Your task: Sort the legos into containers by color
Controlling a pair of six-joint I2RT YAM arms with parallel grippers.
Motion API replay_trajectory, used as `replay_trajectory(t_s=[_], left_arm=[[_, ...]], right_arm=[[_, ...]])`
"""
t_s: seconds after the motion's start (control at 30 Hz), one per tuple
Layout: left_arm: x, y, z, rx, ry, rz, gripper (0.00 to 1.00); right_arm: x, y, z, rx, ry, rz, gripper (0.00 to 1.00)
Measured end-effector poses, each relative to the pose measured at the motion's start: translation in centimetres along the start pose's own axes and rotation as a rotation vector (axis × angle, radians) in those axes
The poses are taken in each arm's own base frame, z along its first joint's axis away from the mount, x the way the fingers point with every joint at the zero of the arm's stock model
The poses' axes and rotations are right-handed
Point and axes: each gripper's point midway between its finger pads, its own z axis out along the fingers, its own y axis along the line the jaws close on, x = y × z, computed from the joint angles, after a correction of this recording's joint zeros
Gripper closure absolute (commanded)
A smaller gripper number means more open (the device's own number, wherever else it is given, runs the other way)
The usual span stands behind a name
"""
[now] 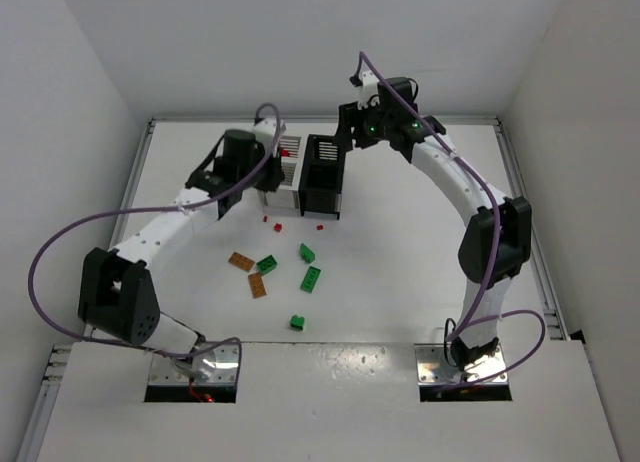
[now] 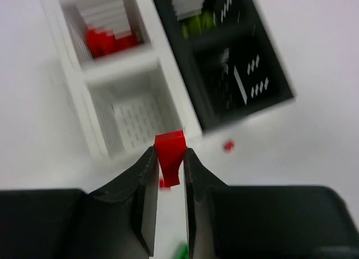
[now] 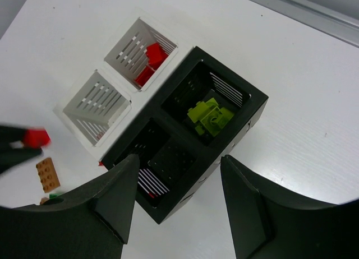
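While the left gripper (image 2: 168, 163) pinches the light, stiff, likely slick red brick (image 2: 170, 149), seemingly by its side faces, just short of the white bins (image 2: 120, 68), the right gripper (image 3: 178, 175) hangs open over the black bin (image 3: 182, 116).

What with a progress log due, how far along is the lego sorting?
Done: red plastic bricks lie in the far white slatted bin, yellow-green bricks in the black bin. In hand: the left end effector grips a red brick near the white bins. Left: green bricks, orange-brown bricks and tiny red studs on the white table.
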Motion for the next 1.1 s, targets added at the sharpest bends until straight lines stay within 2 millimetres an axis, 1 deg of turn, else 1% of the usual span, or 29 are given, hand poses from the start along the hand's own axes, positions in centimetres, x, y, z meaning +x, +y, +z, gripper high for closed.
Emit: replay_trajectory(t_s=[0.03,0.07,0.13,0.17,0.23,0.27,0.3,0.37,0.4,0.47,0.53,0.6,0.63,0.73,0.77,0.83,0.87,0.93,1.03,1.1], left_arm=[[-2.7,0.2,0.0,-0.006,-0.051,0.009,0.98],[-4.8,0.4,0.0,-0.010,-0.096,0.016,0.98],[-8.4,0.9,0.7,-0.021,-0.153,0.015,0.98],[-9.8,1.3,1.5,-0.027,-0.173,0.009,0.99],[-10.8,2.2,3.5,-0.040,-0.177,-0.005,0.99],[-10.8,2.9,4.8,-0.049,-0.166,-0.018,0.99],[-10.4,3.7,6.4,-0.059,-0.147,-0.034,0.99],[-9.1,5.0,9.0,-0.079,-0.104,-0.059,0.99],[-8.1,5.6,10.3,-0.087,-0.076,-0.072,0.99],[-5.9,6.4,12.1,-0.100,-0.023,-0.092,0.99],[-3.9,7.2,13.3,-0.114,0.032,-0.110,0.98],[-3.6,7.5,13.7,-0.120,0.036,-0.118,0.94],[-3.7,7.6,13.7,-0.121,0.037,-0.119,0.86],[-4.7,7.8,13.5,-0.121,0.020,-0.118,0.69],[-5.2,7.8,13.5,-0.120,0.011,-0.117,0.56],[-6.1,7.9,13.3,-0.116,-0.009,-0.122,0.47],[-6.5,8.0,13.2,-0.112,-0.018,-0.130,0.41],[-6.9,8.2,13.1,-0.106,-0.027,-0.147,0.38],[-7.2,8.7,12.8,-0.098,-0.033,-0.174,0.36],[-7.7,9.3,12.6,-0.101,-0.045,-0.188,0.36]], right_arm=[[0.2,0.0,0.0,0.001,0.004,0.001,0.40],[0.4,-0.1,0.0,0.001,0.009,0.002,0.40],[1.0,-0.2,0.1,0.004,0.021,0.003,0.40],[1.4,-0.2,0.1,0.006,0.030,0.003,0.40],[1.8,-0.3,0.1,0.011,0.038,0.001,0.40],[1.8,-0.4,0.0,0.013,0.039,-0.001,0.40],[1.8,-0.4,-0.1,0.013,0.039,-0.004,0.40],[1.8,-0.4,-0.3,0.018,0.036,-0.013,0.40],[1.8,-0.5,-0.4,0.021,0.035,-0.017,0.40],[1.8,-0.6,-0.5,0.026,0.034,-0.024,0.40],[1.8,-0.6,-0.5,0.026,0.035,-0.027,0.40],[2.1,-0.4,-0.4,0.011,0.043,-0.035,0.42],[2.4,-0.2,-0.4,-0.003,0.049,-0.041,0.43],[3.8,0.6,-0.2,-0.059,0.077,-0.066,0.46],[4.5,0.9,-0.1,-0.079,0.092,-0.078,0.47],[6.1,1.4,0.0,-0.118,0.128,-0.101,0.48],[6.9,1.8,0.1,-0.141,0.144,-0.114,0.48],[8.3,3.0,0.1,-0.190,0.180,-0.151,0.48],[9.8,5.5,0.1,-0.258,0.219,-0.230,0.49],[10.6,8.3,0.2,-0.311,0.240,-0.288,0.49]])
